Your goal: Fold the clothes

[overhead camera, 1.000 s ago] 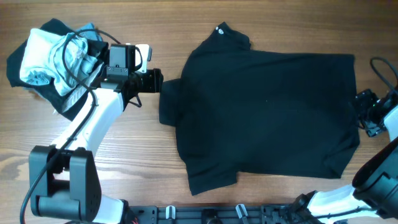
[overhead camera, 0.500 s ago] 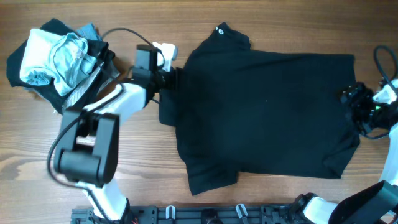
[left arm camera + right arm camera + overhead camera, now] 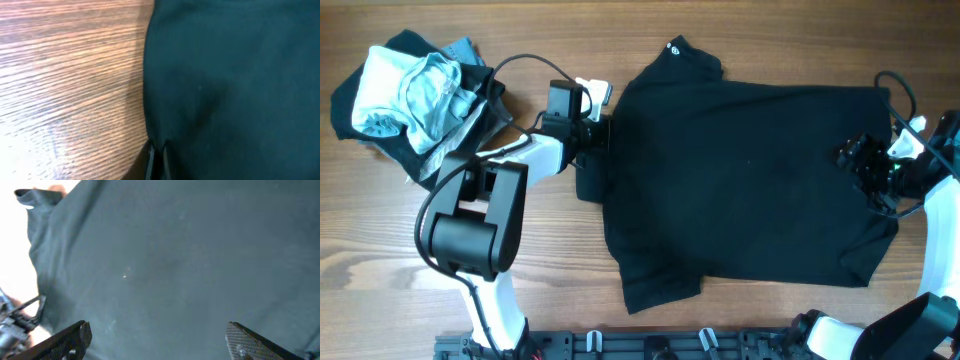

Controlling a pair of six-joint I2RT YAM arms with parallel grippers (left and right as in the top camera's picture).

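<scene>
The clothes, a black T-shirt (image 3: 750, 170), lie spread flat on the wooden table, collar at the upper left. My left gripper (image 3: 603, 135) is at the shirt's collar. In the left wrist view its jaws (image 3: 156, 160) are shut on the collar's edge, with the dark fabric (image 3: 240, 85) filling the right of the frame. My right gripper (image 3: 850, 160) hovers over the shirt's right part, near the hem. In the right wrist view it (image 3: 160, 340) stands wide open above the fabric (image 3: 190, 255), with nothing between its fingers.
A pile of other garments (image 3: 410, 95), light blue, white and dark, sits at the table's upper left, behind the left arm. A black rail (image 3: 670, 345) runs along the front edge. Bare wood (image 3: 70, 75) lies left of the collar.
My left gripper moved right to the collar's edge and shut there. My right gripper moved left from beside the hem to over the shirt and stayed open.
</scene>
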